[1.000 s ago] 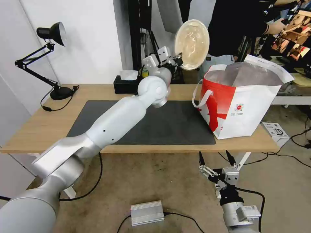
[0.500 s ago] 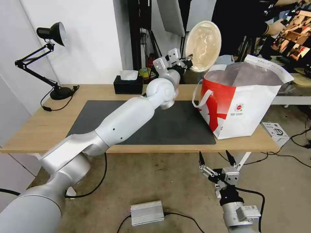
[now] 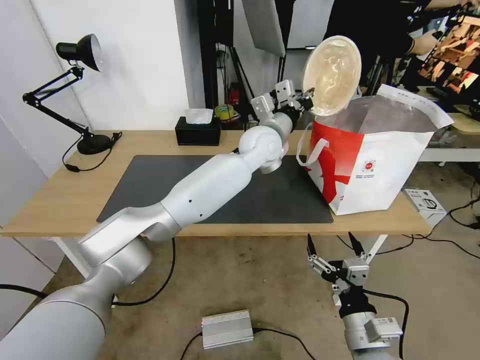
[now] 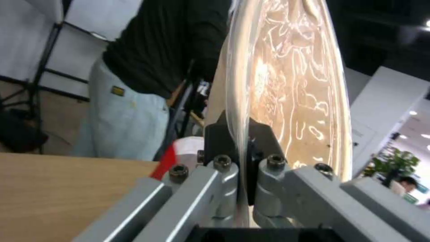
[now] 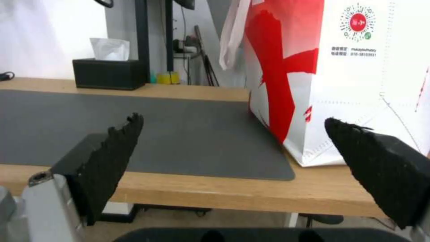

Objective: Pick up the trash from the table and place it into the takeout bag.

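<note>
My left gripper (image 3: 306, 96) is shut on the rim of a shallow beige bowl (image 3: 332, 74), held on edge in the air above the back-left corner of the takeout bag (image 3: 380, 160). In the left wrist view the black pads (image 4: 220, 134) pinch the bowl (image 4: 295, 84) at its rim. The bag stands open on the right end of the table (image 3: 60, 200), its foil lining showing. Below the table's front edge my right gripper (image 3: 334, 245) hangs open with nothing in it; its wrist view looks across the mat (image 5: 179, 134) at the bag (image 5: 358, 74).
A black tissue box (image 3: 197, 131) sits at the table's back edge and a black desk lamp (image 3: 75, 90) at the back left. The grey mat (image 3: 235, 195) covers the table's middle. A silver box (image 3: 227, 327) and cables lie on the floor. A person stands behind the bag.
My left arm has carried the beige bowl to the right, from behind the mat's middle to above the bag's left rim. The right arm has not moved.
</note>
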Controlling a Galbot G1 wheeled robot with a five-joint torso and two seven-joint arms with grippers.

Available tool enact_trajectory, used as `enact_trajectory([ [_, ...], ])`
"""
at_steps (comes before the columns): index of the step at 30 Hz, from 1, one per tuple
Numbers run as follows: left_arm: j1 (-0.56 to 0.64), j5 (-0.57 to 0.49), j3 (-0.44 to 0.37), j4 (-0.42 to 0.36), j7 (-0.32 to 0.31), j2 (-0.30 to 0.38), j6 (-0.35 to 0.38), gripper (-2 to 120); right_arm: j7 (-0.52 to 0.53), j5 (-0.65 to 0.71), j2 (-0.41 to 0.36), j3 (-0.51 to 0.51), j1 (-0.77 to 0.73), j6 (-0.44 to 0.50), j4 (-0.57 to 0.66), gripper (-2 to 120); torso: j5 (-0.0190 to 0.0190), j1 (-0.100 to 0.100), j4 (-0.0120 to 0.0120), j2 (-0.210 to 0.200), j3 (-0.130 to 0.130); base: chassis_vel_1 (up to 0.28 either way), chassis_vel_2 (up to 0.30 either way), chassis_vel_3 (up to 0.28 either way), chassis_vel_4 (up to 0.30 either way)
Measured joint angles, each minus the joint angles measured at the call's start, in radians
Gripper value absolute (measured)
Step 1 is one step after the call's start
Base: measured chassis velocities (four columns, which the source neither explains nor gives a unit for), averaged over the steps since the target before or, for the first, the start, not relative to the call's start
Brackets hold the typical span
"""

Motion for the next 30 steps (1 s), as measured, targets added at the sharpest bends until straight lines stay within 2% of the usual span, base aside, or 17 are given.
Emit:
enact_trajectory([
  [6, -0.005, 0.013, 0.012, 0.03, 0.05, -0.019, -0.01, 0, 0.0, 0.0, 0.0, 0.0, 0.0, 0.0, 0.0, 100, 0.0, 0.0, 0.0, 0.0, 0.0, 0.0, 0.0, 0.0, 0.0],
  [10, -0.009, 0.066, 0.028, 0.089, 0.11, -0.045, -0.041, 0, 0.0, 0.0, 0.0, 0.0, 0.0, 0.0, 0.0, 100, 0.0001, 0.0, -0.0001, 0.0, 0.0, 0.0, 0.0, 0.0, 0.0],
  [20, -0.01, 0.093, 0.053, 0.188, 0.209, -0.082, -0.058, 0, 0.0, 0.0, 0.0, 0.0, 0.0, 0.0, 0.0, 100, 0.0, 0.0, -0.0001, 0.0, 0.0, 0.0, 0.0, 0.0, 0.0],
  [30, -0.01, 0.14, 0.074, 0.252, 0.248, -0.092, -0.063, 0, 0.0, 0.0, 0.0, 0.0, 0.0, 0.0, 0.0, 100, 0.0, 0.0, 0.0, 0.0, 0.0, 0.0, 0.0, 0.0, 0.0],
])
